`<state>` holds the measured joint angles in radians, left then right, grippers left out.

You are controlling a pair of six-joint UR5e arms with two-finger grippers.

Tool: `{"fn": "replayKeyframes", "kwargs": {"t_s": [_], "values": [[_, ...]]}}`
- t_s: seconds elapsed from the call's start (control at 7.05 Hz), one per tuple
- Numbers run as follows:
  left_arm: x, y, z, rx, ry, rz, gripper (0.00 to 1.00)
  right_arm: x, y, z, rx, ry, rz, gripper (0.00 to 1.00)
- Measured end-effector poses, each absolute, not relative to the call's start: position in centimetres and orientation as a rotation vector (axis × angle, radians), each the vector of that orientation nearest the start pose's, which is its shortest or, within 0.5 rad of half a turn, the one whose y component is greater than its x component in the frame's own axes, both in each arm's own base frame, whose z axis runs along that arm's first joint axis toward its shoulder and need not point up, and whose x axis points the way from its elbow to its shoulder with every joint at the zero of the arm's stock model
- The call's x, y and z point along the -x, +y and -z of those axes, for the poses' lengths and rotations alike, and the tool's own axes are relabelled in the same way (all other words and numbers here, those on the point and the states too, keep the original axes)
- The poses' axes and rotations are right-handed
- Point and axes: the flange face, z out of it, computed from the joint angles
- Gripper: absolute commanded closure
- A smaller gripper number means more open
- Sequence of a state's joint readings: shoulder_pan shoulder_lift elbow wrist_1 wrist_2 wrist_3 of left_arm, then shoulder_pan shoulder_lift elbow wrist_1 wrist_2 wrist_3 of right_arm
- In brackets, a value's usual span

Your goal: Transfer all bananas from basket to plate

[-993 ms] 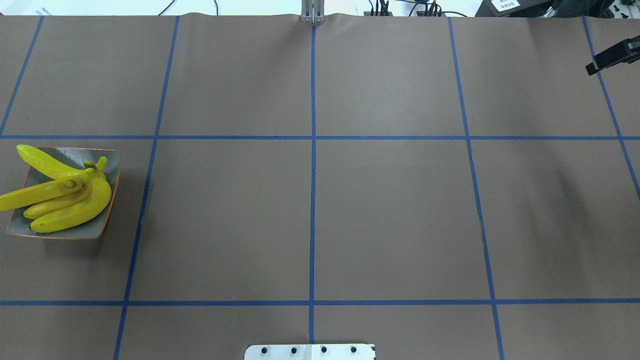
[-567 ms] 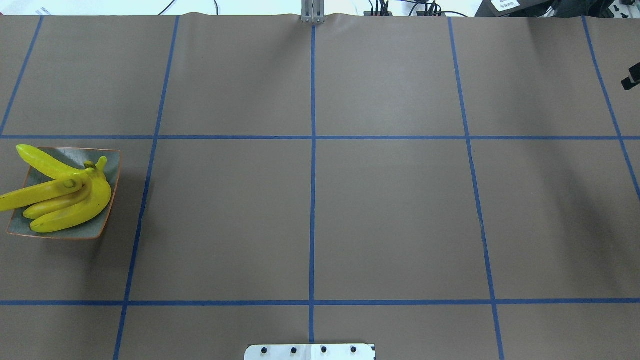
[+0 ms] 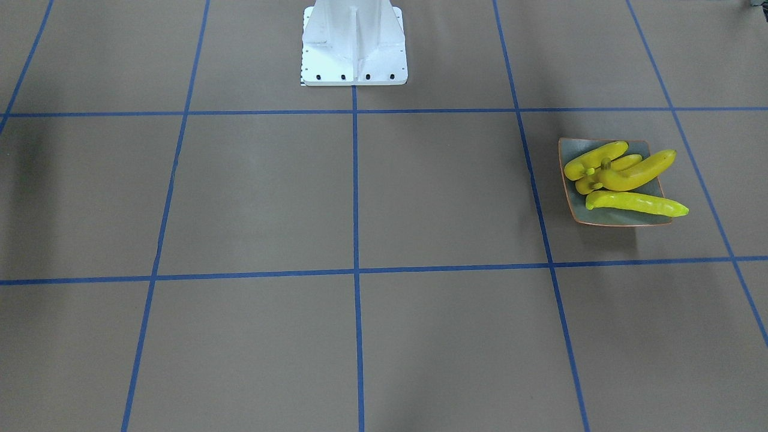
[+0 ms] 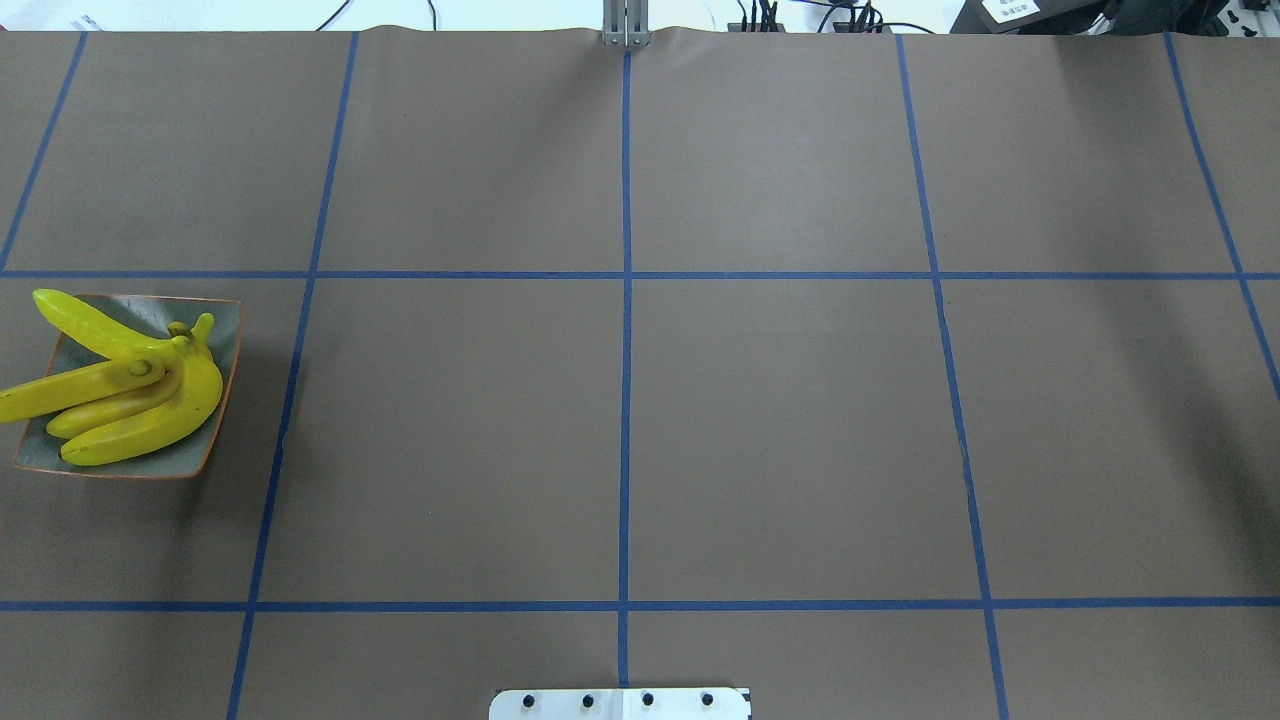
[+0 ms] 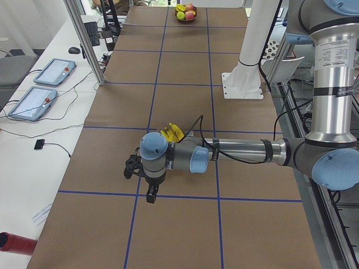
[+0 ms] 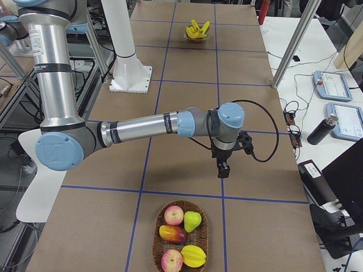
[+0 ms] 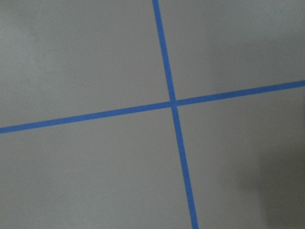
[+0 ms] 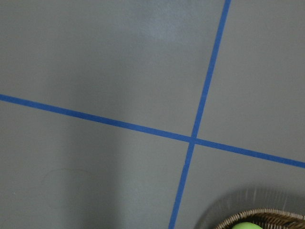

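At 9 o'clock in the overhead view, the picture's edge cuts the tip off one banana (image 4: pixel 70 387). Seen from the table's left end, the left arm (image 5: pixel 235 150) hides all but a few yellow tips of the bananas (image 5: pixel 172 132). The left gripper (image 5: pixel 151 195) and the right gripper (image 6: pixel 222 170) show only in the side views, too small to tell how their jaws stand. At 5 o'clock in the right wrist view, the bottom edge cuts off the basket (image 8: pixel 267 217) and a green fruit (image 8: pixel 248 225).

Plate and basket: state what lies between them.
Exterior right view: only bare, blue-taped table lies between the plate and basket; the right arm reaches across above it.
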<state>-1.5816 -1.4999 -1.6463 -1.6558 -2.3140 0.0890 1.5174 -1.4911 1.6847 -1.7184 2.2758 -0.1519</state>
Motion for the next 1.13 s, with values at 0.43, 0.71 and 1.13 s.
{"fn": "replayKeyframes", "kwargs": {"t_s": [0.43,0.71,1.13], "values": [[7.4,-45.5,-65.9,-0.101,0.74,-0.102,0.0,-6.4,-48.7,-62.5,-0.023,-0.7,0.167,0.0],[7.4,-44.7,-66.2,-0.099,0.735,-0.105,0.0,-8.1,-47.4,-63.5,-0.015,-0.699,0.122,0.0],[7.4,-43.9,-66.2,-0.096,0.736,-0.102,0.0,-8.8,-47.2,-63.6,-0.011,-0.703,0.086,0.0]]}}
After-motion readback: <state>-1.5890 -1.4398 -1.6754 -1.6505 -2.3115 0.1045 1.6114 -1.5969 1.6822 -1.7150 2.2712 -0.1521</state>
